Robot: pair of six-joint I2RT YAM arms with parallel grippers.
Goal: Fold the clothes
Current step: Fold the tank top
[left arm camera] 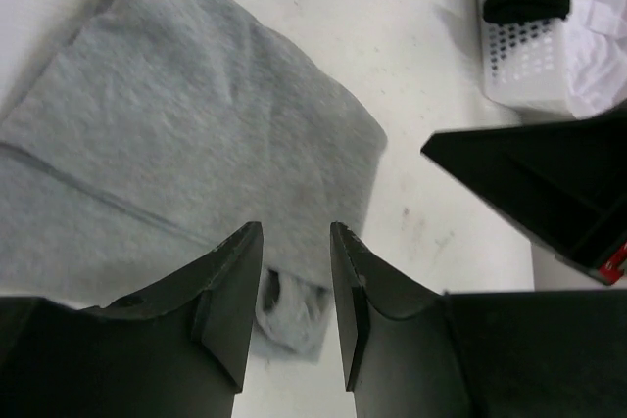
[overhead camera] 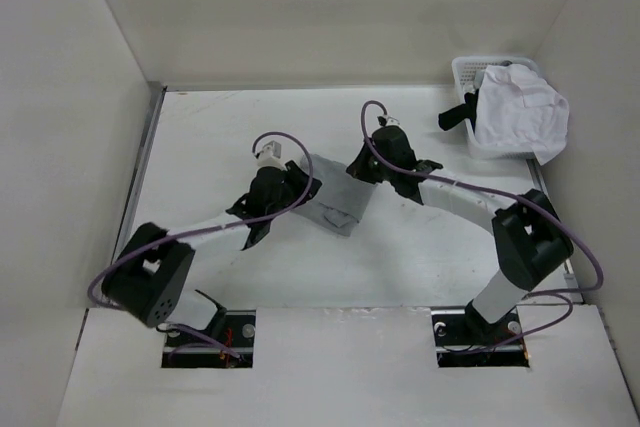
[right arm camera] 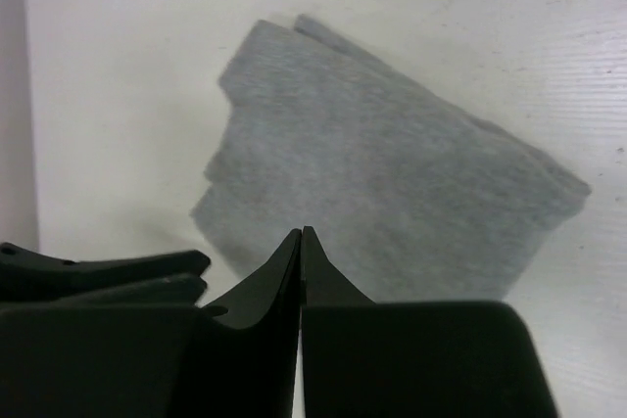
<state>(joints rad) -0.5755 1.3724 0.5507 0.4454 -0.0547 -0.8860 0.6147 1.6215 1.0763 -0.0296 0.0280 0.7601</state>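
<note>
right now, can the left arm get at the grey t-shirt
Probably yes: the left gripper hangs over an edge of the grey T-shirt, jaws apart, with nothing between it and the cloth.

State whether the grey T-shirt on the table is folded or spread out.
Folded: the grey T-shirt lies as a compact pad with layered edges showing.

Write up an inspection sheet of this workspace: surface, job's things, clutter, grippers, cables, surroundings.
Surface: white table, a few faint specks.
Job's things: light-grey knit T-shirt, folded into a compact bundle, lying mid-table.
Clutter: white perforated plastic basket at the far right corner, holding a crumpled white cloth, a black item on its rim.
Grippers: left gripper open over the T-shirt's edge; right gripper shut, empty, above the T-shirt.
Cables: purple cables loop up behind each gripper.
Surroundings: plain white walls on three sides.
</note>
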